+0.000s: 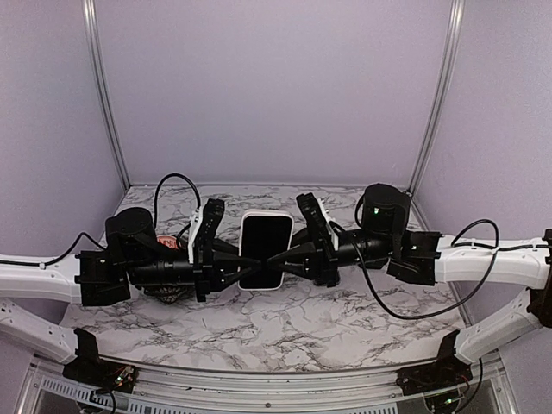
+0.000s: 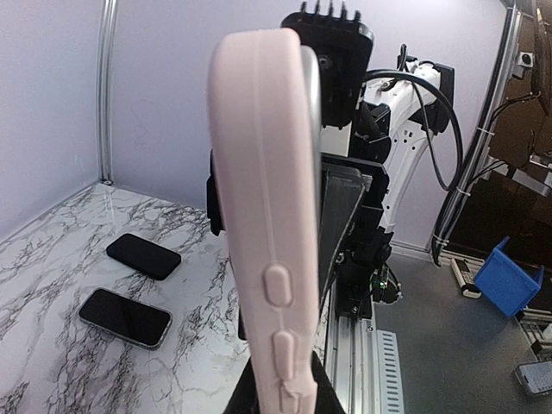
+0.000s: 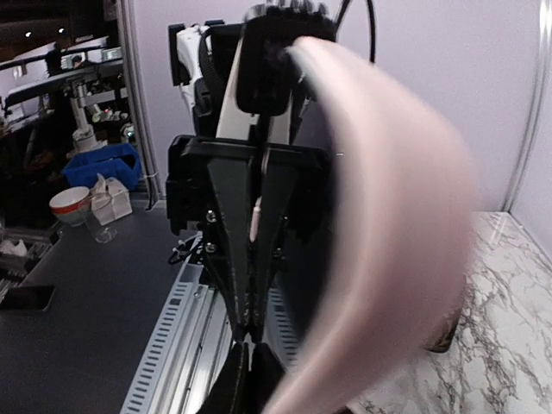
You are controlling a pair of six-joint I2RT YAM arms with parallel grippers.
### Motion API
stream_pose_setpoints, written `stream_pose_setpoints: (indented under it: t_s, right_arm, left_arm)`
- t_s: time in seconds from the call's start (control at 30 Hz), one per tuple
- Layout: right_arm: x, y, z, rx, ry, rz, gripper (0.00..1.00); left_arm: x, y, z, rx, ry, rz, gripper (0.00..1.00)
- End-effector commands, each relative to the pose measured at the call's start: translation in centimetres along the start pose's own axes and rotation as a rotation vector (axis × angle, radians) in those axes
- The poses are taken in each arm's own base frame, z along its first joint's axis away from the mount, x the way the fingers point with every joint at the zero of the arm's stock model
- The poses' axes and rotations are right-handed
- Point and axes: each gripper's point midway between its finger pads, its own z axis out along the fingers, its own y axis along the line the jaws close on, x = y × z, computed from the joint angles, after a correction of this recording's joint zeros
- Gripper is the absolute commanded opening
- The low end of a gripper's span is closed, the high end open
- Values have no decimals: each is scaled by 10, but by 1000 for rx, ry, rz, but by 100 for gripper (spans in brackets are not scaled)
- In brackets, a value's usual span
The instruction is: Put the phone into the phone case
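The phone (image 1: 266, 246), black screen up, sits within the pale pink phone case (image 1: 259, 285) and is held above the table between both grippers. My left gripper (image 1: 231, 263) is shut on the case's left edge. In the left wrist view the case (image 2: 263, 172) rises edge-on from between the fingers (image 2: 237, 398), side buttons showing, with the phone's dark edge (image 2: 323, 233) on its right. My right gripper (image 1: 289, 259) reaches the right edge. In the right wrist view its fingers (image 3: 237, 379) are slightly apart and the blurred case (image 3: 388, 216) lies between them.
Two more dark phones (image 2: 143, 255) (image 2: 125, 316) lie flat on the marble table (image 1: 345, 328) in the left wrist view. A dark reddish object (image 1: 170, 291) sits under my left arm. Purple walls close the back and sides.
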Motion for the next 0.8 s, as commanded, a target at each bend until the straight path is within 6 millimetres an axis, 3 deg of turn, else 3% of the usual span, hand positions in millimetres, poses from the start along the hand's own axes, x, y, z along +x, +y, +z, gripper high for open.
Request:
stream_pose_setpoints:
  t_s: [0.0, 0.13, 0.17, 0.2, 0.23, 0.3, 0.37, 0.43, 0.5, 0.53, 0.57, 0.6, 0.63, 0.77]
  right_arm:
    - [-26, 11, -1, -55, -84, -30, 0]
    - [-30, 15, -2, -72, -91, -16, 0]
    - [-27, 15, -2, -73, -82, -14, 0]
    - [-26, 15, -1, -74, -72, -12, 0]
    - [-24, 15, -1, -74, -60, -15, 0]
    - [-18, 14, 1, -77, -38, -16, 0]
    - [-14, 16, 3, -93, -21, -7, 0]
    - [-10, 18, 5, -122, -5, 2, 0]
    - [-5, 19, 8, -134, 10, 8, 0]
    - [-5, 18, 9, -136, 13, 8, 0]
    - [-4, 17, 11, -138, 19, 11, 0]
    - [-4, 17, 12, -139, 22, 9, 0]
    - [-2, 16, 12, -137, 30, 13, 0]
    - [-1, 13, 11, -115, 41, 10, 0]
  left_arm:
    - [-42, -18, -4, 85, -134, 10, 0]
    - [-43, -22, -7, 105, -139, 14, 0]
    - [-44, -23, -8, 107, -141, 20, 5]
    - [-45, -22, -9, 101, -145, 24, 29]
    - [-47, -21, -11, 89, -151, 28, 46]
    - [-50, -18, -14, 64, -163, 45, 61]
    - [-55, -13, -16, 24, -176, 63, 65]
    - [-59, -11, -15, 11, -178, 96, 64]
    - [-63, -11, -12, 10, -181, 116, 54]
    - [-66, -11, -10, 10, -182, 121, 44]
    - [-68, -10, -8, 7, -182, 122, 28]
    - [-69, -9, -7, 2, -183, 125, 5]
    - [-71, -7, -7, -10, -185, 125, 0]
    - [-65, -1, -10, -48, -176, 120, 0]
